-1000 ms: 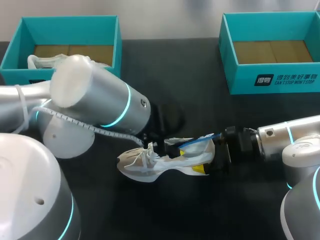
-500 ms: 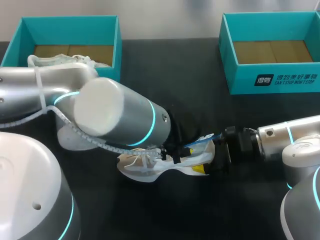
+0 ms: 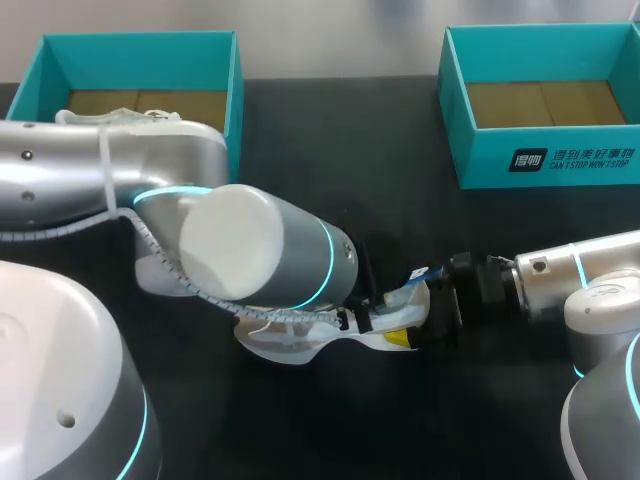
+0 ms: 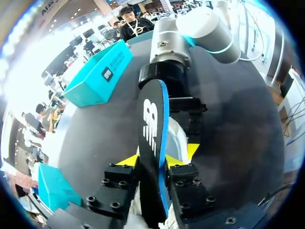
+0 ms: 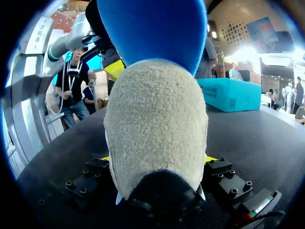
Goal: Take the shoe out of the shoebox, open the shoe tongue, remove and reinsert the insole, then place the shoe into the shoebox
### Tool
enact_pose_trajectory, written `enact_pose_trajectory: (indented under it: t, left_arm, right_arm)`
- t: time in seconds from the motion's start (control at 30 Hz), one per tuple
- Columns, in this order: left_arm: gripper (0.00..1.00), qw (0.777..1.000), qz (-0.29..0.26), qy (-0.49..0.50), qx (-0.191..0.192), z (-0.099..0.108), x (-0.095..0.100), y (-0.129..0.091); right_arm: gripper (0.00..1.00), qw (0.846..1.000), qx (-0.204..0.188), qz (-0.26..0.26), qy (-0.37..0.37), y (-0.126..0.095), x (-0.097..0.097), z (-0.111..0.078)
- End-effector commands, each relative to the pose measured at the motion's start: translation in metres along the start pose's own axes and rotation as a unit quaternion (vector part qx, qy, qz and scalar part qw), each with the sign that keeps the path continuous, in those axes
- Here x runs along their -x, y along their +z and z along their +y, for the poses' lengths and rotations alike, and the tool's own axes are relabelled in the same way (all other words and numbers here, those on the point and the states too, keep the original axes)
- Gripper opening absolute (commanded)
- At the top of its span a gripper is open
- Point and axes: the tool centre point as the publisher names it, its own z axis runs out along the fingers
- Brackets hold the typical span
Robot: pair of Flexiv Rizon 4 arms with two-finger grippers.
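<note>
Shoe point(image 3: 272, 342) is out of its box and stands upright on the dark surface point(image 3: 350, 170), at the lower middle of the head view, half hidden under the left arm point(image 3: 250, 250). The first step therefore looks done. The right tool point(image 3: 425, 318) pinches the shoe's heel; in the right wrist view the grey heel fills the gap between its yellow tips, both touching it. The left tool point(image 4: 153, 160) is closed on the insole point(image 4: 151, 129), a black sheet with a blue edge standing upright between its fingers and pointing toward the right tool ahead.

The insole seems partly inside the shoe and partly out. I cannot tell from this moment whether it is on its way out or going back in, so I judge the task to be somewhere in the insole step. The tongue is hidden by the arm. Seating the insole and boxing the shoe appear to be left.

Left box point(image 3: 140, 45), at the upper left of the head view, holds a second shoe point(image 3: 100, 117), white, mostly covered by the arm. Right box point(image 3: 545, 160), at the upper right, shows only its brown cardboard floor.
</note>
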Motion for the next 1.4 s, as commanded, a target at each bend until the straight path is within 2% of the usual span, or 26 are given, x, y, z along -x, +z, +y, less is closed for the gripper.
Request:
enact_pose_trajectory:
  t: [0.03, 0.3, 0.6, 0.63, 0.67, 0.7, 0.73, 0.77, 0.8, 0.9, 1.13, 1.2, 1.3, 1.4]
  left_arm:
    - [0.00, 1.000, 0.006, -0.009, -0.004, 0.001, 0.004, 0.002]
    - [0.00, 0.999, -0.001, -0.031, -0.019, -0.011, 0.011, -0.003]
    - [0.00, 0.999, -0.008, -0.028, -0.026, -0.022, 0.010, 0.002]
    - [0.16, 0.999, -0.013, -0.024, -0.025, -0.022, 0.008, 0.002]
    - [0.38, 0.999, -0.014, -0.023, -0.025, -0.021, 0.007, 0.003]
    - [0.51, 0.999, -0.017, -0.020, -0.024, -0.021, 0.006, 0.003]
    - [0.69, 0.999, -0.019, -0.018, -0.023, -0.020, 0.005, 0.003]
    - [0.78, 0.999, -0.020, -0.018, -0.023, -0.019, 0.003, 0.003]
    - [0.80, 0.999, -0.020, -0.017, -0.024, -0.019, 0.003, 0.004]
    - [0.82, 0.999, -0.013, -0.015, -0.028, -0.018, 0.001, 0.008]
    - [0.75, 0.998, -0.019, -0.012, -0.050, -0.019, -0.001, 0.009]
    - [0.69, 0.998, -0.021, -0.011, -0.056, -0.020, -0.002, 0.011]
    - [0.51, 0.998, -0.020, -0.016, -0.064, -0.020, 0.000, 0.014]
    - [0.47, 0.997, -0.022, -0.019, -0.071, -0.020, 0.003, 0.016]
  right_arm:
    - [0.00, 1.000, -0.002, 0.000, 0.001, 0.001, -0.001, -0.001]
    - [0.00, 1.000, -0.002, 0.000, 0.001, 0.001, -0.001, -0.001]
    - [0.00, 1.000, -0.002, 0.000, 0.001, 0.001, -0.001, -0.001]
    - [0.00, 1.000, -0.002, 0.000, 0.001, 0.001, -0.001, -0.001]
    - [0.00, 1.000, -0.002, 0.000, 0.001, 0.001, -0.001, -0.001]
    - [0.00, 1.000, -0.002, 0.000, 0.001, 0.001, -0.001, -0.001]
    - [0.00, 1.000, -0.002, 0.000, 0.001, 0.001, -0.001, -0.001]
    - [0.00, 1.000, -0.002, 0.000, 0.001, 0.001, -0.001, -0.001]
    - [0.00, 1.000, -0.002, 0.000, 0.001, 0.001, -0.001, -0.001]
    - [0.00, 1.000, -0.002, 0.000, 0.001, 0.001, -0.001, -0.001]
    - [0.00, 1.000, -0.002, 0.000, 0.001, 0.001, -0.001, -0.001]
    - [0.00, 1.000, -0.002, 0.000, 0.001, 0.001, -0.001, -0.001]
    - [0.00, 1.000, -0.002, 0.000, 0.001, 0.001, -0.001, -0.001]
    - [0.00, 1.000, -0.002, 0.000, 0.001, 0.001, -0.001, -0.001]
